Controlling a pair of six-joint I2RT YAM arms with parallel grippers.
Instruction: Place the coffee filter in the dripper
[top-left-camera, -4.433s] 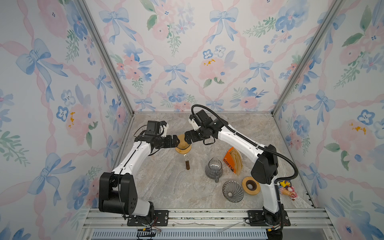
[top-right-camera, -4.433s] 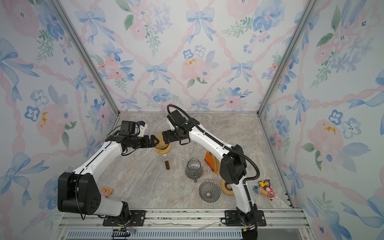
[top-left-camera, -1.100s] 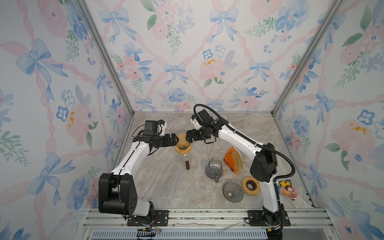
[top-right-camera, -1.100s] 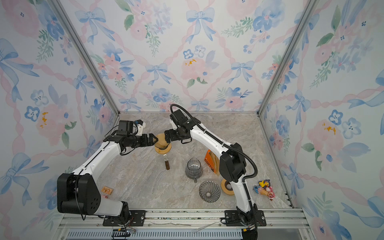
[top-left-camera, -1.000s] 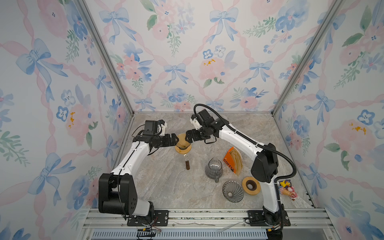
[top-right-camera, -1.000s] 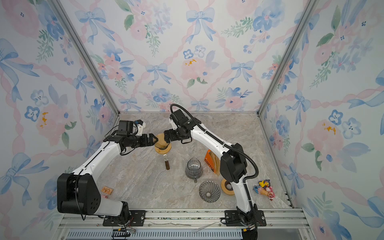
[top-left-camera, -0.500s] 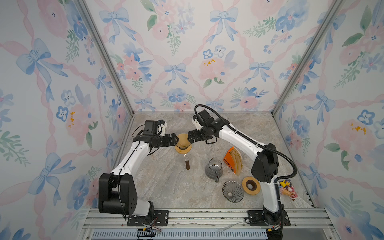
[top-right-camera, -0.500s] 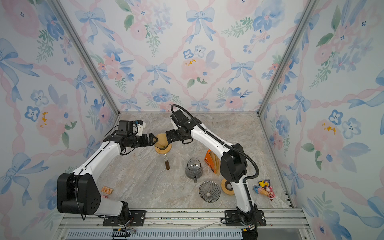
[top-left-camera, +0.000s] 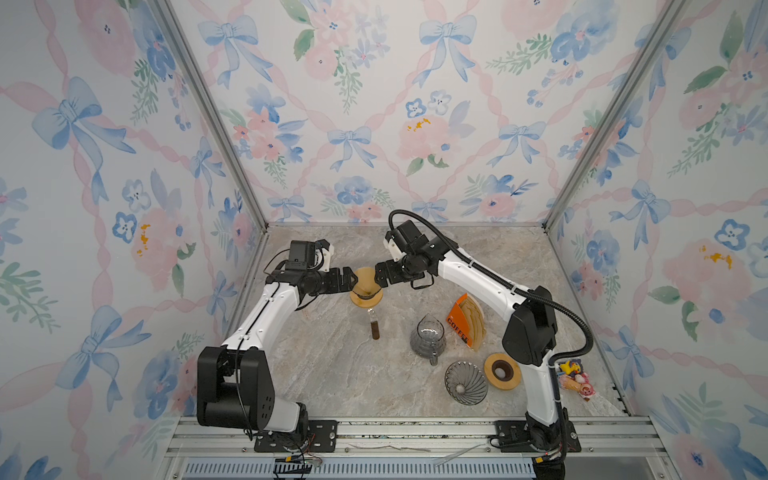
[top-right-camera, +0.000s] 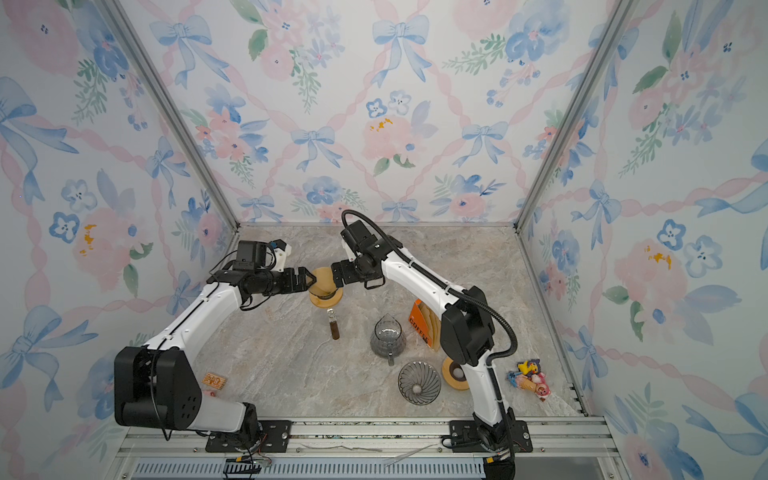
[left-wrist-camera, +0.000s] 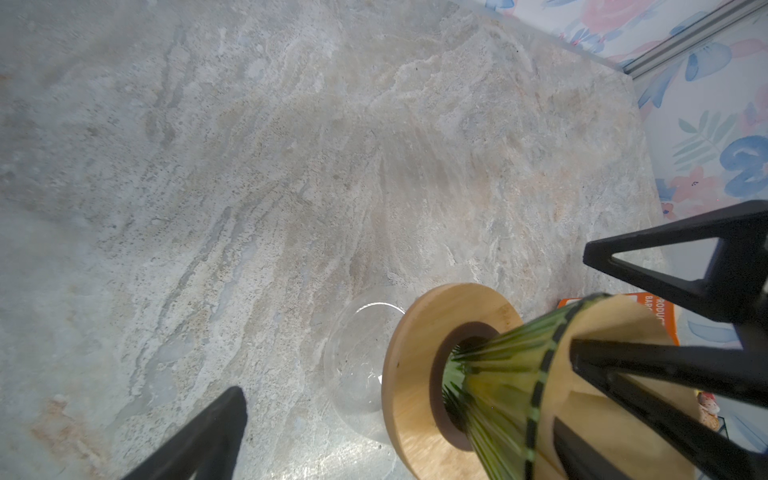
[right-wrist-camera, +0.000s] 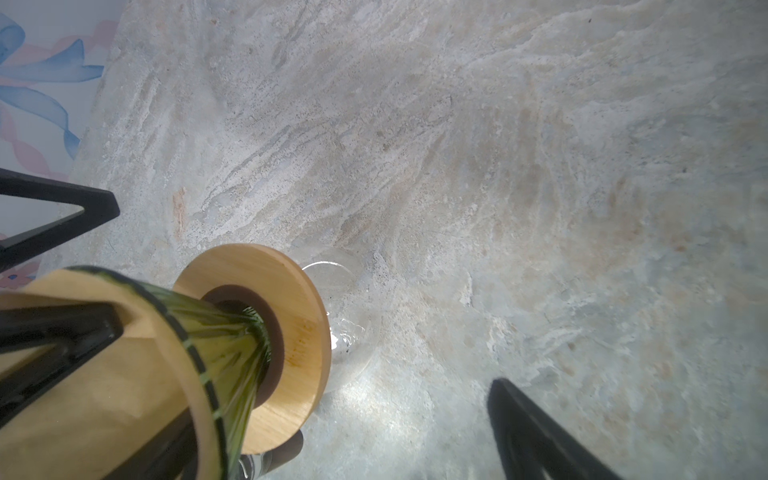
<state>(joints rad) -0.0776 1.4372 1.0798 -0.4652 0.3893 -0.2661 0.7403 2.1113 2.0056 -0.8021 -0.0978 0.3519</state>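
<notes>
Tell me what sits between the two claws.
The green dripper on its wooden ring, with the brown paper filter inside it. Both top views show this.

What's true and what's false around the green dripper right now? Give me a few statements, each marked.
1. The brown paper filter sits in the green ribbed glass dripper. True.
2. The left gripper is shut on the filter. False: its jaws stand open at the dripper's rim.
3. The right gripper is open. True.
4. The dripper lies tipped on its side. False: it stands upright in a round wooden collar.
5. The orange filter box stands left of the dripper in both top views. False: it stands to the right, beside the clear glass carafe.
</notes>
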